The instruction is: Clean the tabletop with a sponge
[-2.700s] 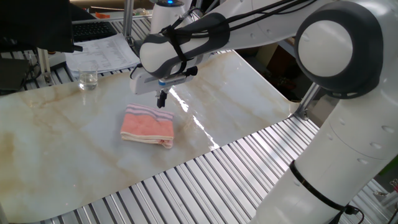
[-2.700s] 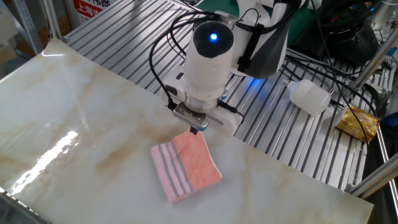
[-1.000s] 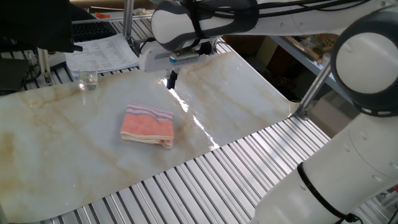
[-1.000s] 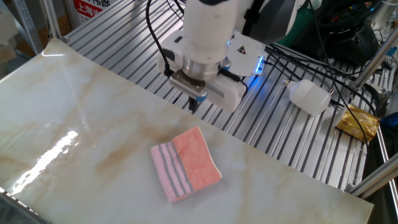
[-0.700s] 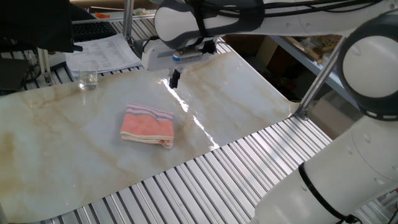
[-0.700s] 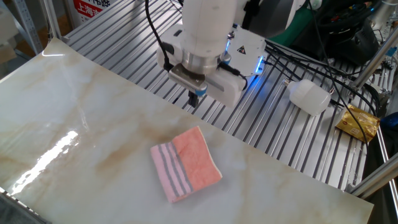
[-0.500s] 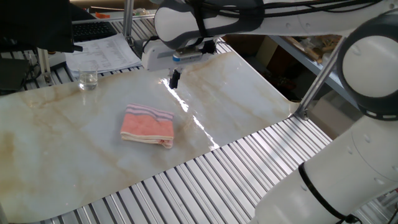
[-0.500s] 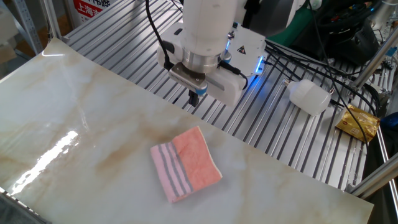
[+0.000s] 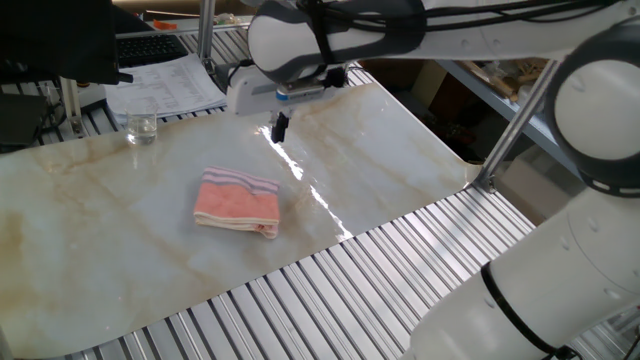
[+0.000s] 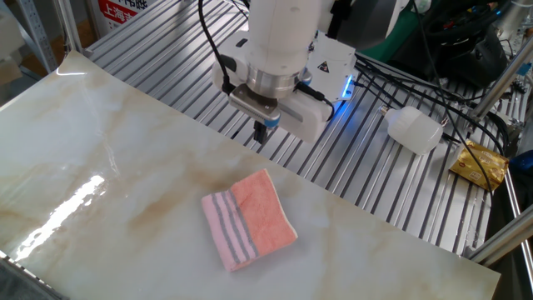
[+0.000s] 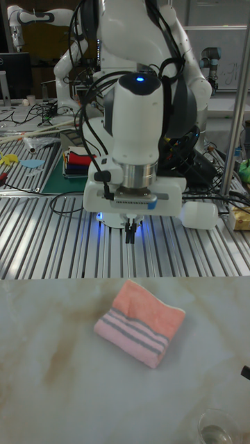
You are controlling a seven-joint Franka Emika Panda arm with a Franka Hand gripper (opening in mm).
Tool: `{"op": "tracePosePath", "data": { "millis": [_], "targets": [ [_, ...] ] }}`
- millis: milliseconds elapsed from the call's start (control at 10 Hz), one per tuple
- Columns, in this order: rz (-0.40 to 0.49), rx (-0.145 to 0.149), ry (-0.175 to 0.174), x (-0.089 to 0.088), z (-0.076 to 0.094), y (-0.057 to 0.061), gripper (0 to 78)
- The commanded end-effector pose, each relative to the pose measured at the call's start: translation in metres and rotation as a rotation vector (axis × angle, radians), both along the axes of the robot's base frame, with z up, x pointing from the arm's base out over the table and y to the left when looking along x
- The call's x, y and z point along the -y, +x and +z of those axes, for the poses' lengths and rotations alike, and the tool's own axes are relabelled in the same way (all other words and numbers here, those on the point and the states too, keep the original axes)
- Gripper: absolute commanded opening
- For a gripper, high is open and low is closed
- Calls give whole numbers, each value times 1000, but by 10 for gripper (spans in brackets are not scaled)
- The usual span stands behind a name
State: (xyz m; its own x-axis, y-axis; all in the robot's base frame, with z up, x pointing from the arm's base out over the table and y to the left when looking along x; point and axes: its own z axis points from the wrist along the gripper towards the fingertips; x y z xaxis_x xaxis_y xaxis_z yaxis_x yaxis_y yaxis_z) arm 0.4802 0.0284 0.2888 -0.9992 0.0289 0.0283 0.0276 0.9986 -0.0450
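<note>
The salmon-pink sponge [image 9: 237, 202] [image 10: 249, 219] [image 11: 141, 322] lies folded flat on the cream marble tabletop [image 9: 100, 230] [image 10: 100, 192] [image 11: 62, 374], its grey-and-white stripes along one edge. My gripper [image 9: 279, 127] [image 10: 261, 133] [image 11: 130, 234] hangs in the air well above and beyond the sponge, over the slab's edge, touching nothing. Its dark fingers are pressed together and shut, with nothing held between them.
A clear glass [image 9: 141, 128] [image 11: 219, 425] stands on the slab near its long edge. Ribbed metal slats [image 9: 380, 260] [image 10: 366, 167] border the slab. A white plastic bottle [image 10: 414, 129] [image 11: 201, 216] lies on the slats, with a yellow packet [image 10: 477, 165] beyond. Papers [image 9: 160, 80] sit behind the glass.
Since 2.7 s ago the gripper has lifted from already well above the sponge's height and drawn back over the slab's edge. Over the last second it barely moved. The sponge stayed put.
</note>
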Motion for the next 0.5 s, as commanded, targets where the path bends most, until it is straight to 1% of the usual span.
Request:
{"op": "tracePosePath", "data": {
  "millis": [100,300,500],
  "targets": [
    [0,-15,0,0,19,6,12],
    [-3,-30,4,2,45,13,12],
    [3,-42,10,4,51,15,12]
  ]
}}
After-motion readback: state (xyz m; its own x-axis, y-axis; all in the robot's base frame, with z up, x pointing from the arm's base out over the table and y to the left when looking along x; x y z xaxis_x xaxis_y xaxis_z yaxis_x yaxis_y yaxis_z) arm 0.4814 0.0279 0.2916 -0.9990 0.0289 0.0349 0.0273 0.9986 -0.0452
